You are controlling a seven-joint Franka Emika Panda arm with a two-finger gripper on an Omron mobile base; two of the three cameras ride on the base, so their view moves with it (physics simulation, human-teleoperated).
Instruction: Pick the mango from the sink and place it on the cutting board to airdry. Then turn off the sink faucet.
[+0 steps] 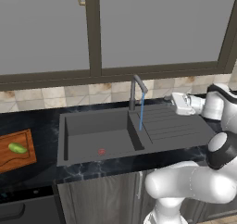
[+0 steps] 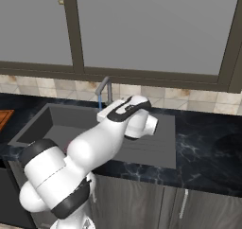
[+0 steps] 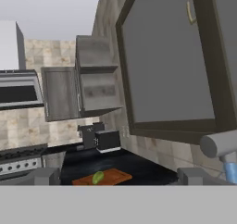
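Fingers [image 3: 46, 176] spread wide at lower frame, gripping nothing. Mango [image 1: 17, 148] lying on cutting board [image 1: 23, 160], left edge. Water running from sink faucet [image 1: 135, 91], centre.

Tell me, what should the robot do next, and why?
Probably bring the open tool over to the sink faucet and push its lever off. The mango already lies on the cutting board, yet water runs into the sink.
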